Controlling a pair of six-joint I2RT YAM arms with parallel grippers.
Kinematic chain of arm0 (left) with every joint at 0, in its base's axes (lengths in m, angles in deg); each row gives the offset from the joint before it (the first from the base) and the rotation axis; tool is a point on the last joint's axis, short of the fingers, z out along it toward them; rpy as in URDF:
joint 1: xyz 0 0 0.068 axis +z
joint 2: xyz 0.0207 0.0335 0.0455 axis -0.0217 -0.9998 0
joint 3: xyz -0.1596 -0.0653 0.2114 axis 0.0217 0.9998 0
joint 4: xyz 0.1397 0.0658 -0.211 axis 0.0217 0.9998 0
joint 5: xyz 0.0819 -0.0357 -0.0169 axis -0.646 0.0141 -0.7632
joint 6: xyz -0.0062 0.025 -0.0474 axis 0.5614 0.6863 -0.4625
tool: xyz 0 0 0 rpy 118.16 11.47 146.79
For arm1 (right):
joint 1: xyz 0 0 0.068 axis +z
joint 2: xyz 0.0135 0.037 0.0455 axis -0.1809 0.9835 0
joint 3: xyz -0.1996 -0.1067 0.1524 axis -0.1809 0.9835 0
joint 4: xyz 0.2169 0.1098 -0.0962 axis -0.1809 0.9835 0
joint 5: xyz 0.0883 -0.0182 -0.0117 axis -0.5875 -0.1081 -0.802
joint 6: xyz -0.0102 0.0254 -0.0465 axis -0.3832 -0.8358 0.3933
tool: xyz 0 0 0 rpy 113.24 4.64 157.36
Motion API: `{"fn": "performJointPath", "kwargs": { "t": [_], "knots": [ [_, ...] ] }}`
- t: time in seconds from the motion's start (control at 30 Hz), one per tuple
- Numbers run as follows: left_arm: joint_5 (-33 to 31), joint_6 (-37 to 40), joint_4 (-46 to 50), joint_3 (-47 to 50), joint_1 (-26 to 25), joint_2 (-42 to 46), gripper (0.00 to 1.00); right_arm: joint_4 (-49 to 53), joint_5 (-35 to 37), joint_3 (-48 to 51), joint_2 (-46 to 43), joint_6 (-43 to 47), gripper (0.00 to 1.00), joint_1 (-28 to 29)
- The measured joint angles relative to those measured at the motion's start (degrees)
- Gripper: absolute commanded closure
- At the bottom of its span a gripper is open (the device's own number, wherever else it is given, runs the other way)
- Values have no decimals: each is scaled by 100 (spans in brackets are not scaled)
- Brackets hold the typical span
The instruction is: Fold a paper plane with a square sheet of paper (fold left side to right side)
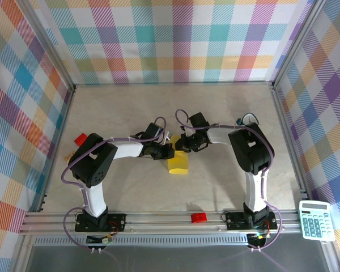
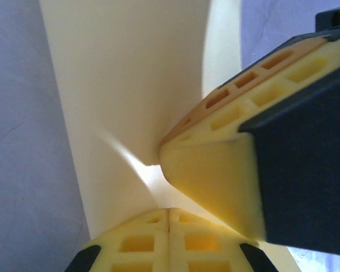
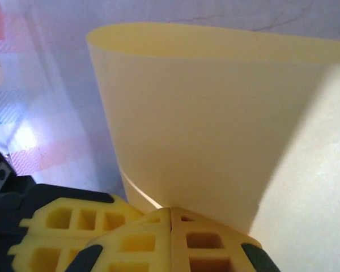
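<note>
Close-ups show left hand (image 2: 169, 218), right hand (image 3: 170, 218) pinching sheet (image 3: 187, 113).

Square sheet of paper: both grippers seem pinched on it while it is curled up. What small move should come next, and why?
Probably carry the pinched edge a little rightward and down. The left gripper and right gripper are both shut on the square sheet of paper, which bows in a loose uncreased curve, so the fold looks unfinished.

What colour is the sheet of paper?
The sheet is plain pale yellow, best in right wrist view.
</note>
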Motion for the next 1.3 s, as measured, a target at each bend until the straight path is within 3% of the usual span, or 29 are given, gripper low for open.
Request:
{"fn": "performJointPath", "kwargs": {
  "t": [0.53,1.3],
  "knots": [
    [20,-42,-302,297,0,138,100,170,229,-59,24,-83,100,24],
    [260,-76,0,1711,-111,1397,100,162,227,-52,22,-59,100,-22]
  ]
}}
